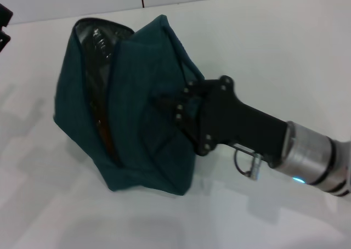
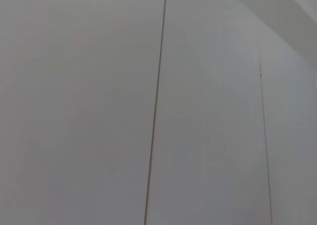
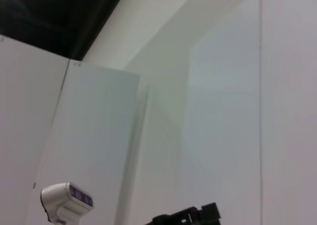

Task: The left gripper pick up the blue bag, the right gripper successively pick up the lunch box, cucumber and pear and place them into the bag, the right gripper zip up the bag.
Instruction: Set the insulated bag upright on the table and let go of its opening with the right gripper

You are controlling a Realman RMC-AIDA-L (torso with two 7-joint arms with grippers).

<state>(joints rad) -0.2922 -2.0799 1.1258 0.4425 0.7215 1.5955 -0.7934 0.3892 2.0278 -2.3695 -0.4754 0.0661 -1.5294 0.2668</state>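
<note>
The blue bag (image 1: 145,112) sits in the middle-left of the head view on the white table (image 1: 285,46), standing upright but tilted. Its long axis runs from the upper left of the frame down toward the lower middle, and its dark opening faces the upper left, where a glossy lining shows inside. A zip line curves down the bag's left face, with a thin orange-brown strip showing in the gap.

In from the lower right comes the right gripper (image 1: 167,107), black body on a silver wrist, its tips pressed against the bag's right flank at a fold of the fabric. Whether the claw is pinching cloth or only touching it, I cannot tell.

The left gripper (image 1: 4,24) is only a dark sliver at the upper left edge, well apart from the bag; its claw is open.

The 2 wrist views show none of the bag. The left wrist view gives only pale wall panels (image 2: 89,111) with thin seams. The right wrist view shows white panels, a dark upper left corner, a small white device (image 3: 67,201) at lower left, and a black part at the bottom edge.
</note>
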